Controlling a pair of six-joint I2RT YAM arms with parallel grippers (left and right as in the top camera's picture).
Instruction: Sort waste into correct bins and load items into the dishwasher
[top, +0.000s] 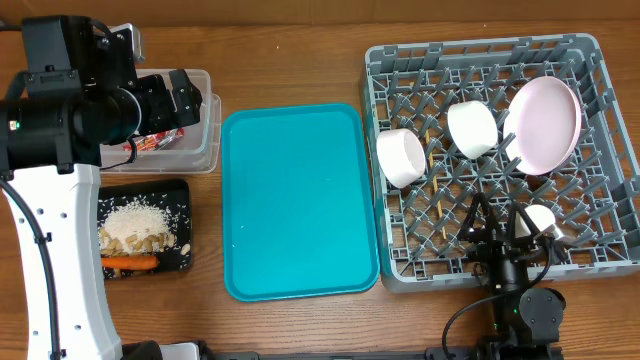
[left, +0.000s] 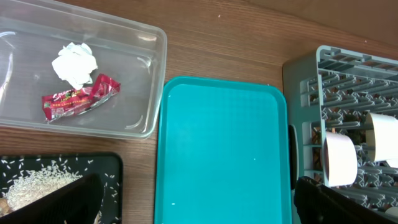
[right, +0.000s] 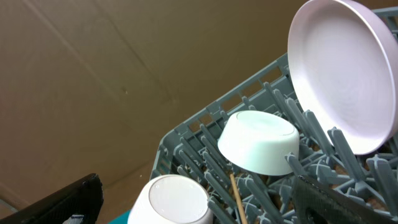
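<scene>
At the 10 o'clock corner of the brown wooden counter (top: 290, 60), the left jaws stand wide apart and hold nothing, above the clear rectangular plastic tub (left: 134, 56). In the left wrist view, one dark finger (left: 68, 199) shows at 7 o'clock and the other at 5 o'clock. Inside the tub lie the crumpled white tissue (left: 74, 64) and, just beside it at 6 o'clock, the red crinkled snack wrapper (left: 79, 99). At 6 o'clock of the tub sits the shallow black rectangular tray (top: 182, 190). It carries scattered white rice grains (top: 135, 213), beige nut-like food scraps (top: 135, 240) and, along its 6 o'clock edge, the small orange carrot (top: 130, 263). At 3 o'clock of both bins lies the flat teal plastic serving tray (top: 300, 200), at the counter's centre.

At the counter's 5 o'clock, the right jaws are likewise spread wide with nothing between them. They hang over the 6 o'clock edge of the large square grey plastic dish rack (top: 480, 55), just beside the small white cup (top: 541, 220) on their 3 o'clock side. Farther in, one white round bowl (top: 402, 157) rests at the rack's 9 o'clock and a second white bowl (top: 472, 128) sits near its centre. The thin wooden chopsticks (top: 437, 190) lie on the grid floor between the bowls and toward 6 o'clock of them. The large flat white round plate (top: 545, 122), pinkish in cast, leans tilted among the upright pegs at the rack's 2 o'clock.
</scene>
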